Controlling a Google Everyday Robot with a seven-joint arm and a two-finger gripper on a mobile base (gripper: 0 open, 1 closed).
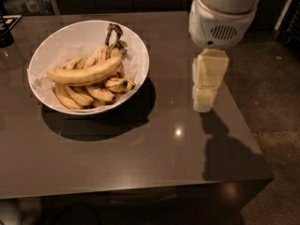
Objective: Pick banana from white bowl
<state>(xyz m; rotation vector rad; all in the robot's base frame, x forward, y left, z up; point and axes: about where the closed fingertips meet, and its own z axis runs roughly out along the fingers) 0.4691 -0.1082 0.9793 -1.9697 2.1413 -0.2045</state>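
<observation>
The white bowl [136,46] stands on the left part of the dark table. The banana [84,72], long, yellow and single, lies across the top of a bunch of smaller brown-spotted bananas [93,92] with a dark stem [114,32]. My gripper [204,102] hangs from the white arm housing [220,18] above the table's right side, to the right of the bowl and apart from it. It holds nothing that I can see.
The dark table [140,153] has its front edge near the bottom and its right edge just right of the gripper. A dark object [5,32] sits at the far left edge. Speckled floor [272,93] lies to the right.
</observation>
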